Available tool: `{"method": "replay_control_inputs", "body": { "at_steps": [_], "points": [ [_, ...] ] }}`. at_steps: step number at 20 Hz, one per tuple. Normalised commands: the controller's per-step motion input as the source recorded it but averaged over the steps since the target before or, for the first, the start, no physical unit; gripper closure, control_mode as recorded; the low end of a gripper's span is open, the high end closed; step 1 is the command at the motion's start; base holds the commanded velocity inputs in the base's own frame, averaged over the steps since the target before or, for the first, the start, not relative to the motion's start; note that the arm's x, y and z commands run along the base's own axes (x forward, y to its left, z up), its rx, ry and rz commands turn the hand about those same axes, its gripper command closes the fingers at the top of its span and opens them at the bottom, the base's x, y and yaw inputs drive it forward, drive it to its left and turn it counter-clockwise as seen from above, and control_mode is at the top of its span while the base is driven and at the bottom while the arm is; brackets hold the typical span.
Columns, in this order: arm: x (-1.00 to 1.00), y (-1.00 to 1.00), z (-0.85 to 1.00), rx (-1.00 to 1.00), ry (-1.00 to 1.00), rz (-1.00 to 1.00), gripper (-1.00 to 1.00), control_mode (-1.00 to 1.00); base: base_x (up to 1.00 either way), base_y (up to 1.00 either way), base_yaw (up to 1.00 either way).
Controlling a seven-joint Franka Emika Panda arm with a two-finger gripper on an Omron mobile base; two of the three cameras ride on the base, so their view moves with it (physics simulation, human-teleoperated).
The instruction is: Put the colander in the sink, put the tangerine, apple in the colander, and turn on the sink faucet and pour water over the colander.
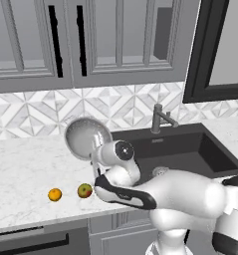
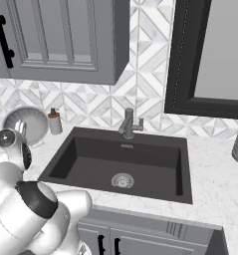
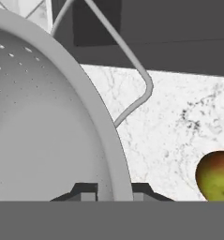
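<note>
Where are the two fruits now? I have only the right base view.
Observer: In the left base view, the tangerine and the apple lie on the counter, left of the sink, apart from each other.
Operator: Does the gripper really hold the colander?
Observer: Yes. In the hand view, the rim of the colander passes between the two tips of the gripper.

Silver-grey colander (image 1: 85, 138), orange tangerine (image 1: 55, 194), red-green apple (image 1: 84, 191), white-marbled counter (image 1: 26, 169).
</note>
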Motion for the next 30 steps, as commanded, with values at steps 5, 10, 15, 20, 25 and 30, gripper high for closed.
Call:
{"method": "replay_control_inputs", "body": {
  "at_steps": [5,10,15,20,25,30],
  "points": [
    [-0.46,-0.48,0.91,0.01,0.20,-0.09,1.00,-1.00,0.00,0.00,0.00],
    [-0.38,-0.50,0.41,0.00,0.39,-0.29,1.00,-1.00,0.00,0.00,0.00],
    [-0.14,-0.47,0.02,0.00,0.32,-0.51,1.00,-1.00,0.00,0.00,0.00],
    [0.26,-0.52,0.00,0.00,0.16,-0.41,1.00,-1.00,0.00,0.00,0.00],
    [0.55,-0.37,-0.17,0.00,0.20,-0.32,1.00,-1.00,0.00,0.00,0.00],
    [0.59,-0.22,-0.36,0.00,0.15,-0.24,1.00,-1.00,0.00,0.00,0.00]
  ]
}}
